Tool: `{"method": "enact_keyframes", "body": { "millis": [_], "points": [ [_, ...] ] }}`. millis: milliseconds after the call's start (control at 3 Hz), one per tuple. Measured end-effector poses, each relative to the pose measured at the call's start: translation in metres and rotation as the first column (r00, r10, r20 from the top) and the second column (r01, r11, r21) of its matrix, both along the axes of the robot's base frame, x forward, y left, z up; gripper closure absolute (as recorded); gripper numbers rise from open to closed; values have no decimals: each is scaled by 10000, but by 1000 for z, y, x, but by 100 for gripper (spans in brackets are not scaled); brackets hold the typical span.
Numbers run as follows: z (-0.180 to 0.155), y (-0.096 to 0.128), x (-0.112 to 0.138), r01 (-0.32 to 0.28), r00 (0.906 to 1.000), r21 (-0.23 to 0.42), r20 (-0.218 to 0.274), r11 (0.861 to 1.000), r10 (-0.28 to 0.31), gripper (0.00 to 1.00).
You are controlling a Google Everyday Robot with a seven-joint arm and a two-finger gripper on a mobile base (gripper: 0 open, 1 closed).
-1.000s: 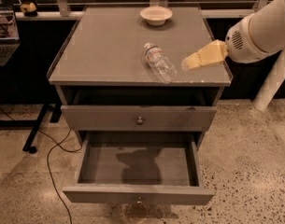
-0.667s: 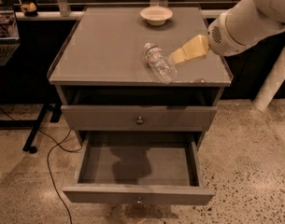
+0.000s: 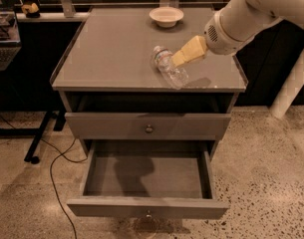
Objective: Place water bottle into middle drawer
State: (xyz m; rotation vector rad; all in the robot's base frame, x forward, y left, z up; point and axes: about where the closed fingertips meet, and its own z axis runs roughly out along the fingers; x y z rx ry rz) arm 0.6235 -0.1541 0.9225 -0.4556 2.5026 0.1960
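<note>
The water bottle (image 3: 169, 66) lies on its side on the grey cabinet top (image 3: 111, 54), near the front edge, cap toward the back left. My gripper (image 3: 177, 59) comes in from the upper right on a white arm, and its tan fingertips are right at the bottle's middle, from the right side. The middle drawer (image 3: 147, 176) is pulled out and open below, with nothing in it; its knob (image 3: 148, 215) is at the front. The upper drawer (image 3: 148, 126) is closed.
A shallow cream bowl (image 3: 166, 17) stands at the back of the cabinet top. A black table with a cable stands at the left (image 3: 37, 138). A white post (image 3: 293, 83) is at the right. The floor is speckled.
My gripper has moved left across the cabinet top, from apart at the bottle's right to right up against the bottle. The bottle and drawers have not moved.
</note>
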Motion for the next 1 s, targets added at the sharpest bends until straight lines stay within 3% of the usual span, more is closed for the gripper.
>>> {"method": "enact_keyframes", "body": {
  "millis": [333, 667, 1000],
  "points": [
    [0, 0, 0, -3, 10000, 1, -6, 10000, 3, 0],
    [-7, -2, 4, 711, 9975, 663, -88, 9953, -707, 0],
    [-12, 10, 21, 1230, 9924, 1258, -99, 9844, -1227, 0]
  ]
}}
